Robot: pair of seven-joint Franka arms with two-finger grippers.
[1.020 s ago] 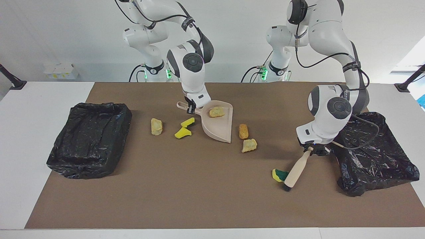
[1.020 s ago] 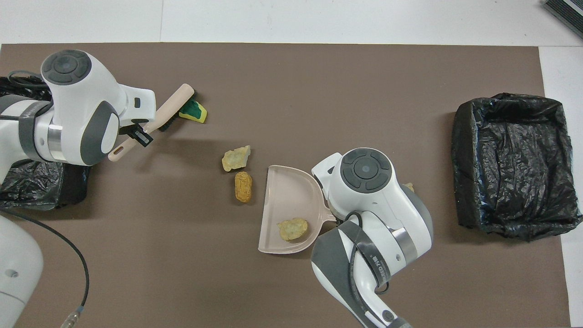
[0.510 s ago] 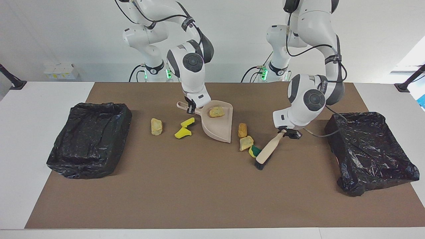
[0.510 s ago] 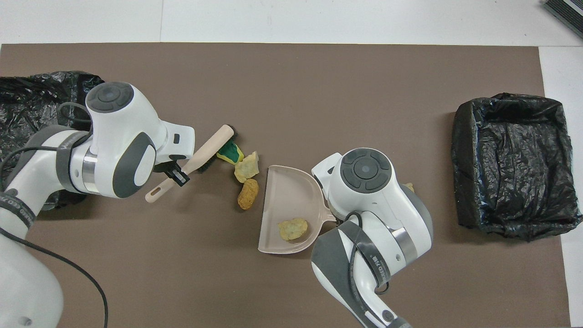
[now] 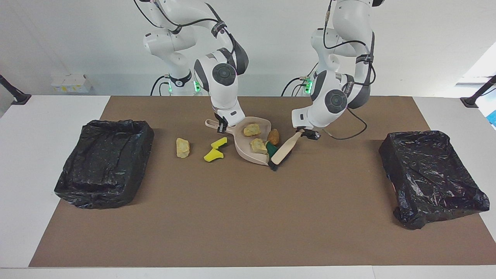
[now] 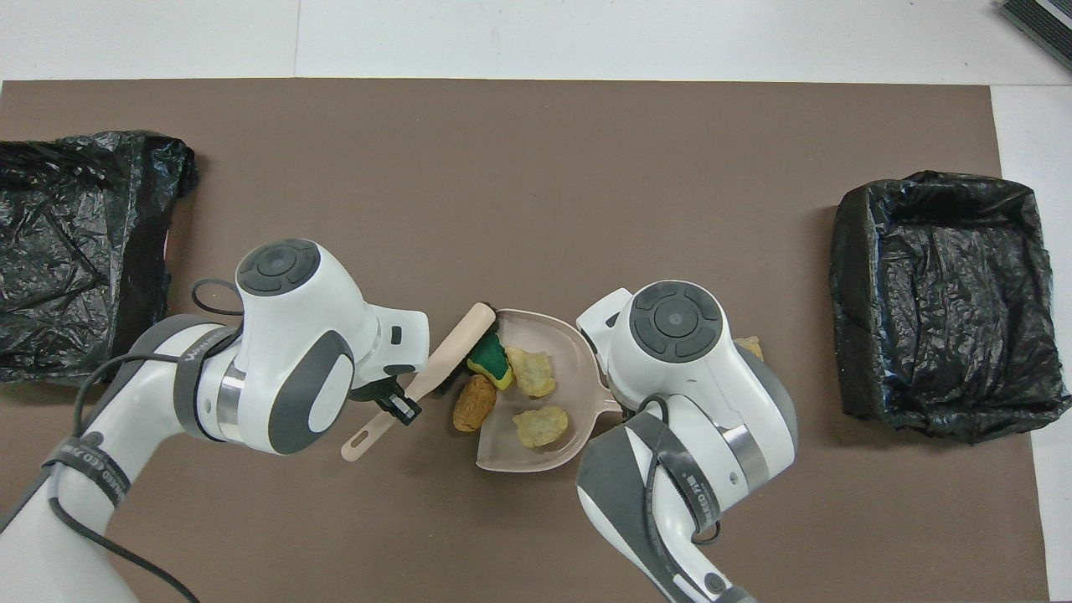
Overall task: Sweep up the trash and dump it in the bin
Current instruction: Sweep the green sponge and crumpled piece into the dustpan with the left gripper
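Trash: seven scraps, clustered at mid-table around the dustpan [image 5: 254, 144], on the brown mat [image 5: 248, 217].
Left gripper [image 5: 309, 134]: clamped on the thin end of the brush [image 5: 284, 149] handle; brush slants down, black bristles on the mat at the dustpan's open lip.
Right gripper [image 5: 222, 126]: closed on the dustpan's handle, pan flat on the mat.
Yellow-and-green sponge [image 6: 490, 361]: touching the bristles, at the pan's lip, partly inside.
Orange-brown lump [image 6: 474, 403]: at the pan's edge beside the sponge, seemingly still on the mat.
Pale tan lumps: one [image 6: 531, 371] inside the pan just beside the sponge; another [image 6: 540, 425] inside the pan, nearer the robots.
Yellow sponge pieces: two, [image 5: 219, 142] and [image 5: 213, 155], on the mat beside the pan, toward the right arm's end.
Tan lump [image 5: 182, 147]: alone on the mat, between those pieces and a bin.
Bins: black-lined trays, one [image 5: 104, 162] at the right arm's end, one [image 5: 432, 176] at the left arm's end.
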